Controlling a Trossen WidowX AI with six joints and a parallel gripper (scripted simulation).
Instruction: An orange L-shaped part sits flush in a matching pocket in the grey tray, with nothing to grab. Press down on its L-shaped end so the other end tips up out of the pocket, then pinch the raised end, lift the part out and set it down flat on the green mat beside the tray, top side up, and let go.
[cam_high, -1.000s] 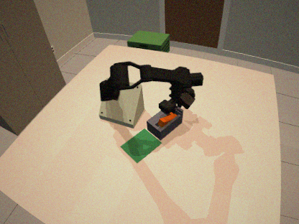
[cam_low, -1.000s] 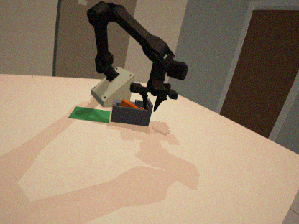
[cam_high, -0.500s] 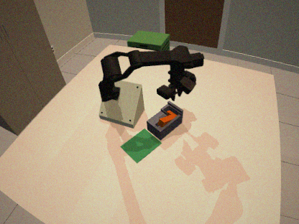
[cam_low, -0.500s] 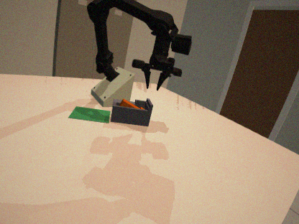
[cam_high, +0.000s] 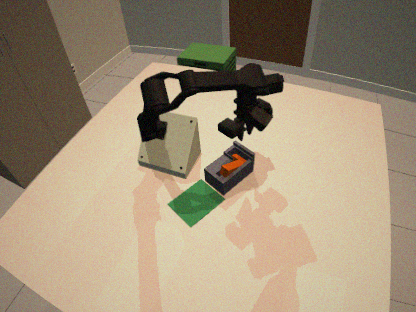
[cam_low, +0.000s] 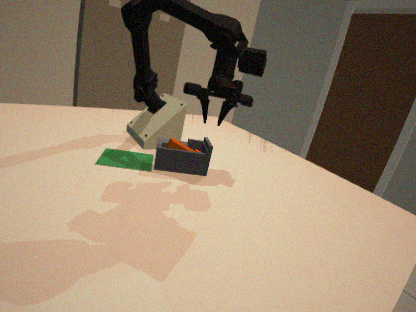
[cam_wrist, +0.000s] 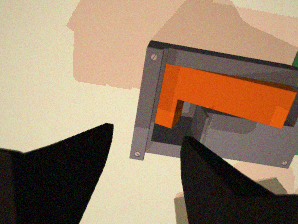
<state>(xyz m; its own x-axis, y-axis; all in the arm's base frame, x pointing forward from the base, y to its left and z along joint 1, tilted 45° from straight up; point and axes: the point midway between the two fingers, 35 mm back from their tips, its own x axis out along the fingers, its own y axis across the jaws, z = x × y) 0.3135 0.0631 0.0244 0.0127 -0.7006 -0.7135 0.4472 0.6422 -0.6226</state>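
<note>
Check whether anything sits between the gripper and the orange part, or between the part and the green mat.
Nothing visible does. The gripper hangs open above the tray, with only air down to the tilted orange part. The green mat lies right beside the tray; only the tray wall separates them.

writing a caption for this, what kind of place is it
Probably an indoor workroom: a robot arm stands on a large pale table, with a tiled floor and a brown door behind.
</note>
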